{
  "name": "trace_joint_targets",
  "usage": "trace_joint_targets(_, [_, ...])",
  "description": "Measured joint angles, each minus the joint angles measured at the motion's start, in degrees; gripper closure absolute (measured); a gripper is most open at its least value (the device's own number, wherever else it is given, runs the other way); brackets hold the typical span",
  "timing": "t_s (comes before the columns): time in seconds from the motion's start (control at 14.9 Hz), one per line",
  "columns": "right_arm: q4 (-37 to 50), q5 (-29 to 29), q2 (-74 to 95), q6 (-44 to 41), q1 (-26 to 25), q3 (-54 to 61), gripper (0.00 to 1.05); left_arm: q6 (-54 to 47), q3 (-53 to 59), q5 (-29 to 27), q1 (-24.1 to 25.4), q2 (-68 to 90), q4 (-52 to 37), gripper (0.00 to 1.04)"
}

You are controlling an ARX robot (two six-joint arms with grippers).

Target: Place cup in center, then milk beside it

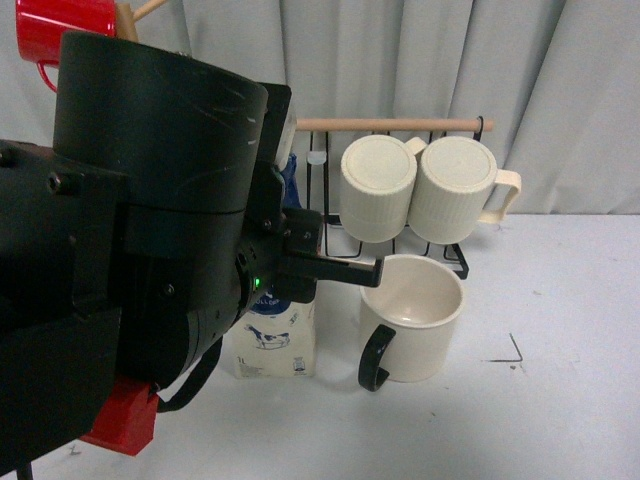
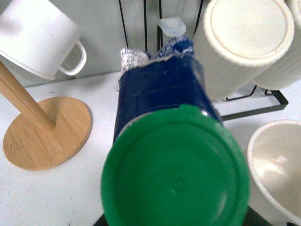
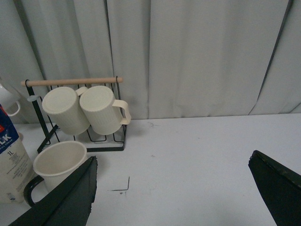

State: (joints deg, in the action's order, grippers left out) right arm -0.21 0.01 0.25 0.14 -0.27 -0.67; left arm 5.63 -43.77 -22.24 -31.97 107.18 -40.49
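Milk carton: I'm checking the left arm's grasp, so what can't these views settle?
- Front view: the left arm hides most of the milk carton.
- Left wrist view: the green cap fills the lower middle of the frame; only slivers of the jaws show, so grip is unknown.
- Right wrist view: the frame edge crops the carton.

A pale grey pleated curtain (image 3: 197,56) is hung across the whole rear of the scene, reaching down to the far edge of the white tabletop (image 1: 560,400). A small dark angular mark (image 1: 512,350) is noted on the tabletop surface. Lighting is even and diffuse; only soft shadows are cast.
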Motion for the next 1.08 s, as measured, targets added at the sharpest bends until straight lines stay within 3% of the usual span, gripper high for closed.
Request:
trace_joint_targets(0.4, [0.0, 0.0, 0.0, 0.0, 0.0, 0.0, 0.06, -0.2, 0.4, 1.3, -0.4, -1.9, -0.2, 0.54])
trace_joint_targets(0.47, [0.0, 0.0, 0.0, 0.0, 0.0, 0.0, 0.06, -1.2, 1.6, 2.4, -0.8, -3.7, -0.2, 0.43])
trace_joint_targets(0.67, [0.0, 0.0, 0.0, 0.0, 0.0, 0.0, 0.06, -2.7, 9.6, 10.6, -1.2, -14.5, 3.4, 0.09])
trace_joint_targets(0.81, [0.0, 0.0, 0.0, 0.0, 0.0, 0.0, 0.06, -4.7, 19.3, 19.3, -0.4, -25.8, 1.0, 0.07])
trace_joint_targets(0.87, [0.0, 0.0, 0.0, 0.0, 0.0, 0.0, 0.06, -5.0, 22.9, 21.1, 0.4, -30.7, 0.0, 0.07])
trace_joint_targets(0.94, [0.0, 0.0, 0.0, 0.0, 0.0, 0.0, 0.06, -5.2, 24.9, 14.3, -0.4, -29.3, -10.3, 0.12])
trace_joint_targets(1.08, [0.0, 0.2, 0.0, 0.0, 0.0, 0.0, 0.06, -5.4, 33.0, -3.0, 2.7, -29.0, -22.0, 0.36])
